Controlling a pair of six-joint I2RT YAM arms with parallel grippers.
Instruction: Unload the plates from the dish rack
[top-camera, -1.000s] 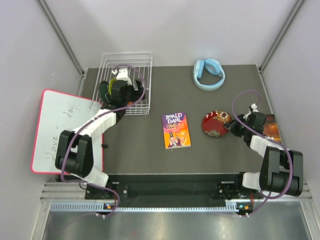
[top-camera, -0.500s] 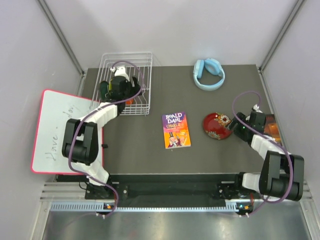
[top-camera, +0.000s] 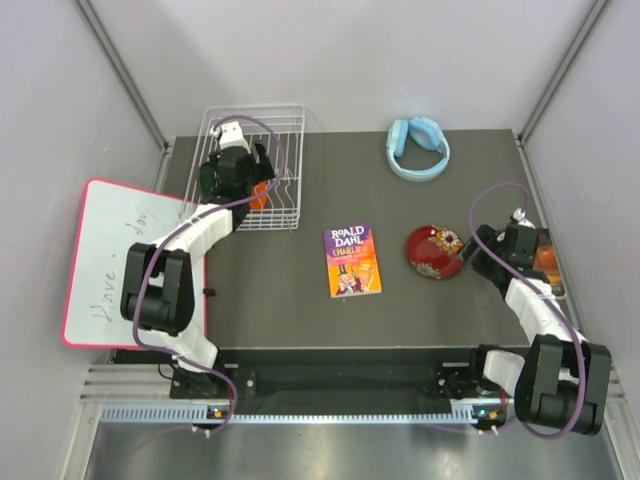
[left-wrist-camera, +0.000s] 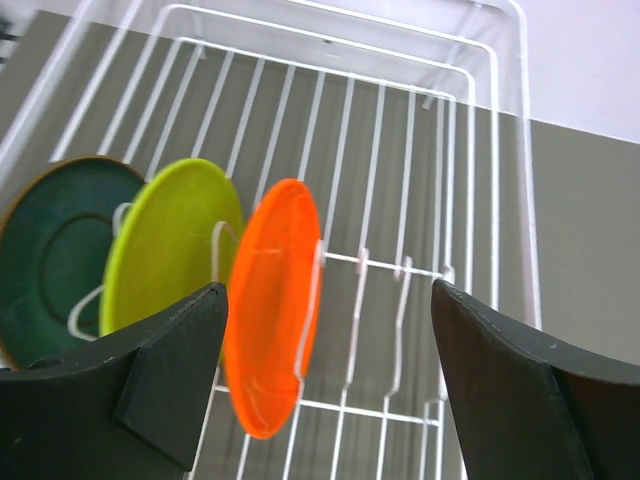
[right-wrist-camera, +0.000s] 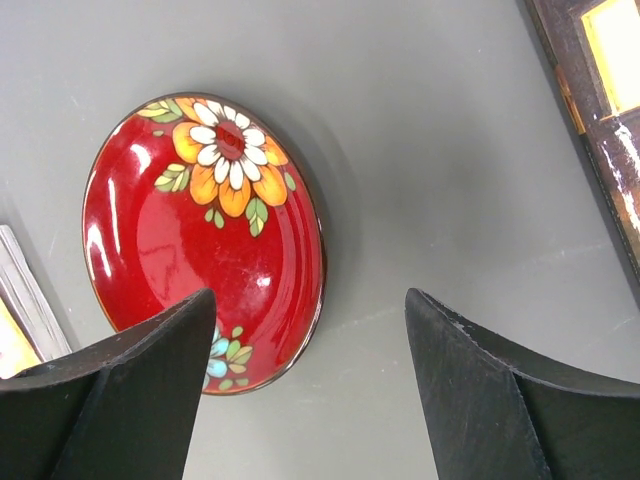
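The white wire dish rack (top-camera: 290, 120) stands at the table's far left. In its slots (left-wrist-camera: 430, 150) three plates stand on edge: dark green (left-wrist-camera: 50, 250), lime green (left-wrist-camera: 165, 240) and orange (left-wrist-camera: 270, 290). My left gripper (top-camera: 232, 172) hovers over the rack, open (left-wrist-camera: 328, 300). The orange plate (top-camera: 259, 196) is between its jaws, close to the left finger, with no contact visible. The glossy red flowered plate (top-camera: 432, 250) lies flat on the table (right-wrist-camera: 200, 220). My right gripper (top-camera: 476, 260) is open just right of it (right-wrist-camera: 310, 300), its left finger above the plate's rim.
A Roald Dahl paperback (top-camera: 352, 260) lies mid-table, left of the red plate. Blue headphones (top-camera: 418, 147) sit at the back. A whiteboard (top-camera: 110, 250) overhangs the left edge. A dark framed object (top-camera: 548, 258) lies by the right edge behind my right wrist.
The right gripper has opened and let go of the red plate, which now rests on the table. The left gripper has moved further over the rack, to the orange plate.
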